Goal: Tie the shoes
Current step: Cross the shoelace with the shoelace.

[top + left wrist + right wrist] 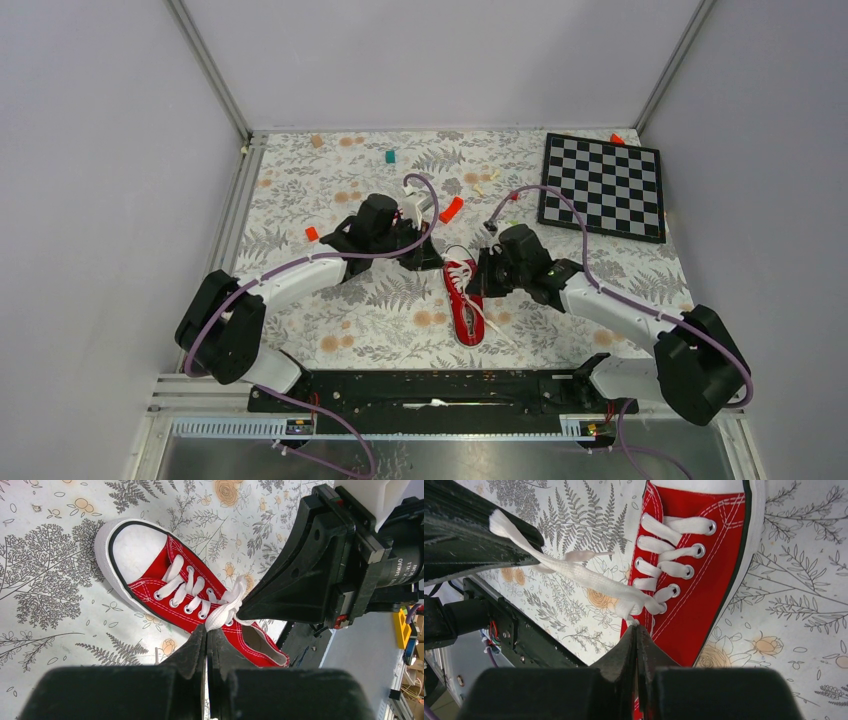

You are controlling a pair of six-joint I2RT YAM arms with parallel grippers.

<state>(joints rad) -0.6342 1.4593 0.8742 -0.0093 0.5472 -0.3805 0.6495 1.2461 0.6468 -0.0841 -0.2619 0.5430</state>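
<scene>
The left gripper [428, 252] has its jaws pinched shut on a white lace [574, 570]. The red sneaker [466, 302] lies mid-bench between the arms. The right gripper [483, 270] has its jaws closed on that lace by the top eyelets. I'd pull gently and evenly, so the shoe isn't dragged.

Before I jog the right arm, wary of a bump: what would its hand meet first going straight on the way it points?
Shut on the white lace, the right hand points at the red sneaker's laced upper; likely that first, though depth is unclear.
</scene>
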